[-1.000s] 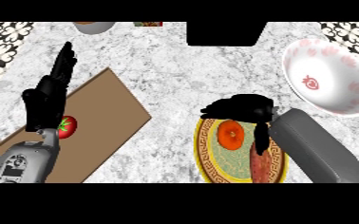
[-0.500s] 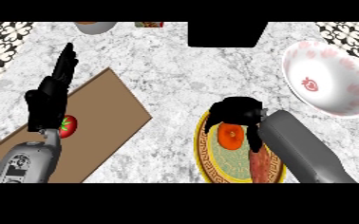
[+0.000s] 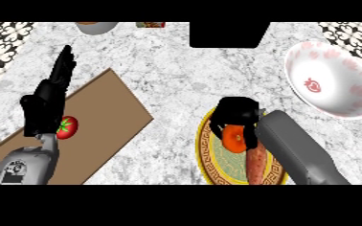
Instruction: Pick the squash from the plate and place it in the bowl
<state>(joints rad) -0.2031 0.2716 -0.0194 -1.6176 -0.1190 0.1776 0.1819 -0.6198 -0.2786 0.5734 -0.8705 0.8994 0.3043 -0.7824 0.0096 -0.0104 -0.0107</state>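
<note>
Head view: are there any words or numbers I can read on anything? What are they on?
No words or numbers can be read.
The bowl bears red strawberry pictures, no text.
The plate has a gold patterned rim, no text.
The left forearm carries a small dark mark, too blurred to read.
The small item at the counter's far edge is too small to read.

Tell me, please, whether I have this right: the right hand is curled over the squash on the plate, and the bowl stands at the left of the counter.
Not quite. The head view shows the bowl at the right of the counter, beyond the plate, not the left. The rest holds: the right hand is curled over the squash on the plate.
</note>
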